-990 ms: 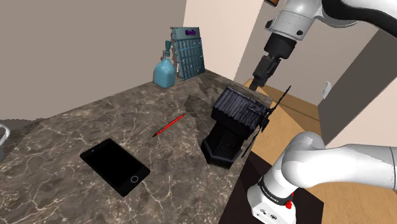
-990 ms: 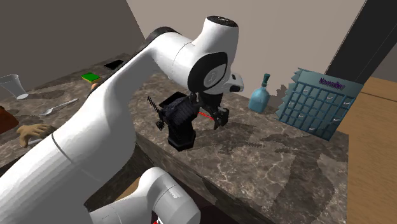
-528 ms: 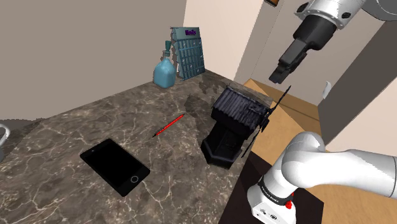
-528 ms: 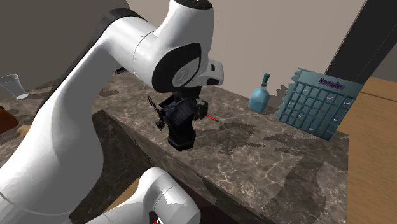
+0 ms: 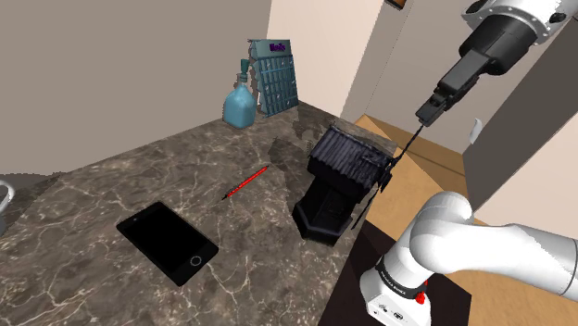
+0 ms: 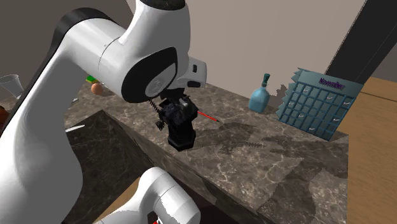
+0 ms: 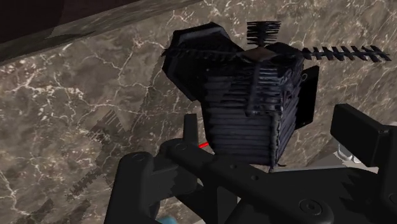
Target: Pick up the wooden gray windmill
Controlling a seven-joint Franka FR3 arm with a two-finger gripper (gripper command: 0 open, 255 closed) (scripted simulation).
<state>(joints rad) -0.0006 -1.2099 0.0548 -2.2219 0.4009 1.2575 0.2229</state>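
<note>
Soft even light, faint shadows across the counter point(image 5: 139, 167)

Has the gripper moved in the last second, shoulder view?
Yes. In the shoulder view the gripper has shifted to that view's right. It was above the windmill and is now out by its upper blade's tip.

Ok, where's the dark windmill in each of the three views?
Shoulder view: windmill right of centre, at the marble counter's near edge.
Second exterior view: windmill at the centre, at the counter's front edge.
Wrist view: windmill close up on the counter, sails spread.
Shared landmark: the red pencil lying by its base.
</note>
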